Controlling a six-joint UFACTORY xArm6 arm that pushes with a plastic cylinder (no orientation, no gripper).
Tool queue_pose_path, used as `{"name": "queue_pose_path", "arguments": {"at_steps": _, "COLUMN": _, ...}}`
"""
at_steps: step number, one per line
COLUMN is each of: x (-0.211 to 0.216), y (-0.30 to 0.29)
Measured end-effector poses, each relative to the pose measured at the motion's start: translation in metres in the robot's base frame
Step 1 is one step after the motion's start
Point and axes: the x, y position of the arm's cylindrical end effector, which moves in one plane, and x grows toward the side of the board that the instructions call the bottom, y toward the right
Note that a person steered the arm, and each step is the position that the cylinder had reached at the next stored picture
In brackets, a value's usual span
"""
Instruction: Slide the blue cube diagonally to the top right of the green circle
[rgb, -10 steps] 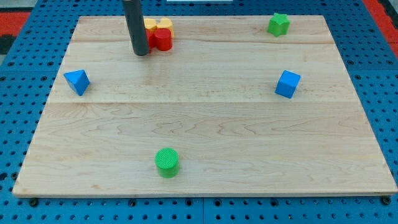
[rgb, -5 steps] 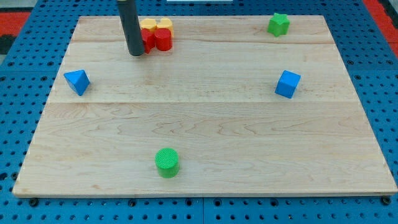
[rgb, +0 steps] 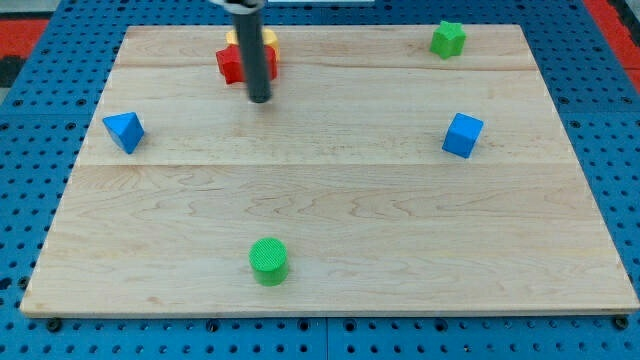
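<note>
The blue cube (rgb: 463, 135) sits on the wooden board (rgb: 330, 200) at the view's right, about mid-height. The green circle (rgb: 268, 260) stands near the view's bottom, left of centre. My tip (rgb: 259, 99) is near the view's top, left of centre, just below the red block (rgb: 236, 64). It is far to the left of the blue cube and well above the green circle. The rod hides part of the red and yellow blocks.
A yellow block (rgb: 270, 38) lies behind the red block at the view's top. A blue triangular block (rgb: 124, 131) sits at the view's left. A green star-shaped block (rgb: 448, 39) sits at the view's top right.
My tip has moved to the view's right and slightly down, from the left of the red block to just below it. The blocks have not visibly moved.
</note>
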Motion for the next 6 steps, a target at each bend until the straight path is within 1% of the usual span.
{"name": "queue_pose_path", "arguments": {"at_steps": 1, "x": 0.001, "y": 0.134}}
{"name": "queue_pose_path", "arguments": {"at_steps": 2, "x": 0.026, "y": 0.237}}
{"name": "queue_pose_path", "arguments": {"at_steps": 3, "x": 0.065, "y": 0.217}}
{"name": "queue_pose_path", "arguments": {"at_steps": 4, "x": 0.077, "y": 0.119}}
{"name": "queue_pose_path", "arguments": {"at_steps": 5, "x": 0.101, "y": 0.142}}
{"name": "queue_pose_path", "arguments": {"at_steps": 6, "x": 0.099, "y": 0.19}}
